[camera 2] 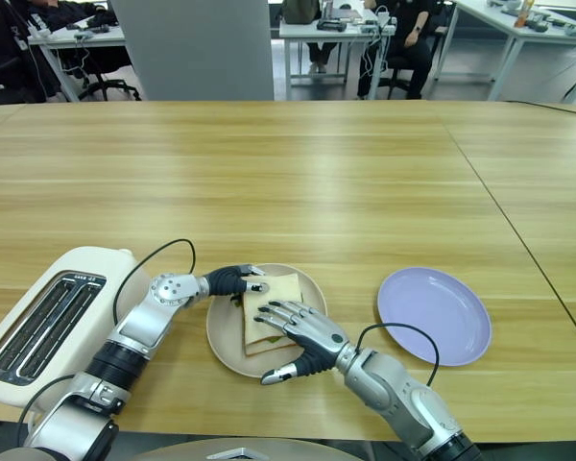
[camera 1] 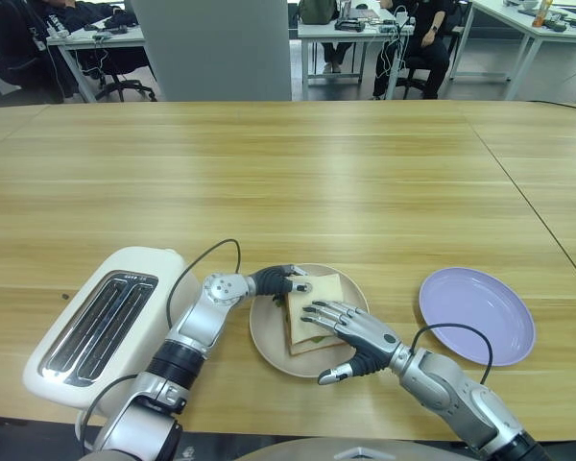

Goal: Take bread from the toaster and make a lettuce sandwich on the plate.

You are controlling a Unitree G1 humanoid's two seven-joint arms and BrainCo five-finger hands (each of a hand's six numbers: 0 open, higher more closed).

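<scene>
A sandwich with a pale top bread slice (camera 1: 324, 291) lies on the beige plate (camera 1: 260, 338) near the table's front edge. Green lettuce (camera 1: 316, 340) peeks out from under the slice at its near side. My left hand (camera 1: 280, 282) is curled at the slice's far left corner, fingertips pinching its edge. My right hand (camera 1: 351, 331) lies spread over the sandwich's near right part, fingers open and resting on the bread. The cream toaster (camera 1: 96, 322) stands to the left of the plate, with no bread sticking out of its two dark slots.
An empty purple plate (camera 1: 476, 315) lies to the right of the sandwich plate. Black cables loop from both wrists over the table (camera 1: 298, 173). Beyond the plates the wooden table stretches far; desks and chairs stand behind it.
</scene>
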